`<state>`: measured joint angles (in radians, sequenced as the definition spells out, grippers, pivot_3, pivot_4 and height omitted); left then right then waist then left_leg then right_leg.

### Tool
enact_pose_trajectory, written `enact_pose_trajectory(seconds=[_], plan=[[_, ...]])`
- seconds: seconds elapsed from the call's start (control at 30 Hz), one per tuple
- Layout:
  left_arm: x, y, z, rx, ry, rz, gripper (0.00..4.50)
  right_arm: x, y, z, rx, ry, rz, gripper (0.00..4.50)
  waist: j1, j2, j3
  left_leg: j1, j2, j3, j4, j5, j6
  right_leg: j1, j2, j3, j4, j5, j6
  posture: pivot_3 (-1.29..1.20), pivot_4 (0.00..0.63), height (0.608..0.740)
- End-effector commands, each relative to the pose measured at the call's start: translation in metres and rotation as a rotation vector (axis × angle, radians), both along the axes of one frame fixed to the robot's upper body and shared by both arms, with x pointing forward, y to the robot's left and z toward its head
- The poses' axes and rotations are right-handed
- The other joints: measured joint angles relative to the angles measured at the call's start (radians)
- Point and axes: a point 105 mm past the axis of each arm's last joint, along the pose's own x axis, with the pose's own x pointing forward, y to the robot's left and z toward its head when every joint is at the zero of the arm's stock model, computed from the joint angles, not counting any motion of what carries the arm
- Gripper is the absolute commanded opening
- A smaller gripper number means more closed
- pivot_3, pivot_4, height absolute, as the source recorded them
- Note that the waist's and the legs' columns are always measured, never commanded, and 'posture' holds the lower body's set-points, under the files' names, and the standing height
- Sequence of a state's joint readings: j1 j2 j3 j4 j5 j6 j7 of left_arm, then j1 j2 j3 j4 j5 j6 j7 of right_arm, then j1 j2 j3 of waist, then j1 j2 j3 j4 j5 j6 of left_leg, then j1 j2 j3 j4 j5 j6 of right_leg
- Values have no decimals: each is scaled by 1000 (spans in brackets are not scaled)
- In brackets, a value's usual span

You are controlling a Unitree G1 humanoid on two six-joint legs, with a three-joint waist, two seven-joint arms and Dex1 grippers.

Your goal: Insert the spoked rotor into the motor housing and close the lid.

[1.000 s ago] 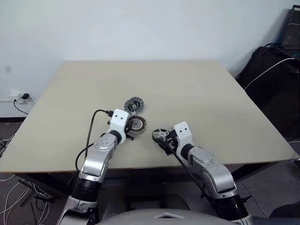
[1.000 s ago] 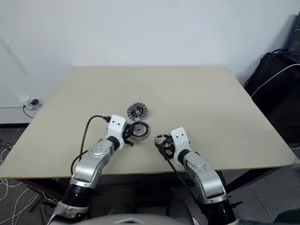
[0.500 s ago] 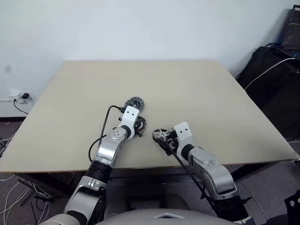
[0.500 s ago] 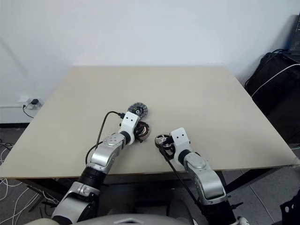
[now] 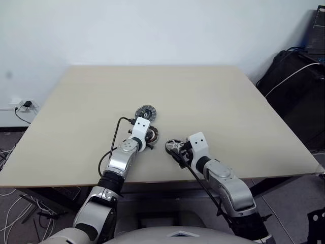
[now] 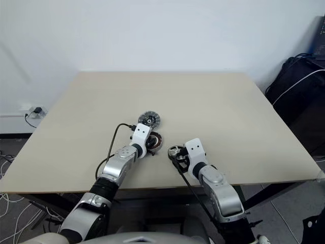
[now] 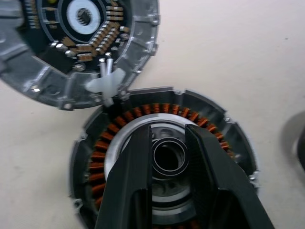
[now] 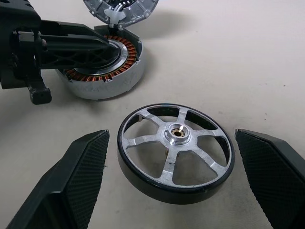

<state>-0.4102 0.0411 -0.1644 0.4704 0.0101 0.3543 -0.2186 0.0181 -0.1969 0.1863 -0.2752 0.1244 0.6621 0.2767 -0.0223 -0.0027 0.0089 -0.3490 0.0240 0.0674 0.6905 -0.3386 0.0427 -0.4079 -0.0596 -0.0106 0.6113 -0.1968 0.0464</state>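
The motor housing (image 7: 119,129), a round disc with coppery windings around a silver centre, lies on the table in front of me. My left gripper (image 7: 167,131) reaches low over its centre, where a small silver ring (image 7: 167,160) shows. The lid (image 5: 144,113) lies just beyond the housing, dark-ringed face up, its edge meeting the housing's rim. To the right the spoked rotor (image 8: 178,132) lies flat on the table. My right gripper (image 8: 172,143) stands wide open around it, a finger (image 8: 81,176) on each side and clear of the rim.
The beige table (image 5: 213,96) stretches far behind and to both sides of the parts. A black cable (image 5: 112,142) loops from my left wrist over the table's near edge. Dark bags (image 5: 299,81) stand on the floor off the right side.
My left gripper has moved forward and down, from the housing's near left side to over its centre. The right gripper and the rotor have stayed put.
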Motion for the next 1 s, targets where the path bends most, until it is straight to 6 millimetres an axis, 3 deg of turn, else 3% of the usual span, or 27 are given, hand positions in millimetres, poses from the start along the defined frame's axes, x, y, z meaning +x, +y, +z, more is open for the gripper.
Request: enact_pose_trajectory(seconds=[0.03,0.13,0.33,0.6,0.83,1.0], plan=[[6,-2,12,-25,-45,6,1661,5,-1,15,9,-65,-8,4500,0,0,0,0,0,0,0,0,0,0,0,0,0,0,0,0,0,740],[5,-3,21,-32,-86,7,2644,5,-1,15,9,-65,-7,4500,0,0,0,0,0,0,0,0,0,0,0,0,0,0,0,0,0,740],[-3,-2,37,-97,-128,6,2644,4,0,14,9,-59,-5,4500,0,0,0,-1,0,0,0,1,-1,-1,0,0,0,0,0,0,0,740],[-22,17,46,-92,-170,42,114,3,0,14,10,-57,0,4500,-1,0,0,0,0,0,0,0,-1,-1,0,0,0,0,0,0,0,740],[-49,43,54,-56,-274,102,27,9,2,27,47,-83,-3,4500,-1,1,0,0,1,0,0,0,0,-1,0,1,1,0,-1,0,0,740],[-75,56,39,-34,-252,141,0,16,20,37,35,-91,71,3249,-2,1,0,1,1,1,1,-1,1,-1,0,1,1,0,-1,0,0,740]])
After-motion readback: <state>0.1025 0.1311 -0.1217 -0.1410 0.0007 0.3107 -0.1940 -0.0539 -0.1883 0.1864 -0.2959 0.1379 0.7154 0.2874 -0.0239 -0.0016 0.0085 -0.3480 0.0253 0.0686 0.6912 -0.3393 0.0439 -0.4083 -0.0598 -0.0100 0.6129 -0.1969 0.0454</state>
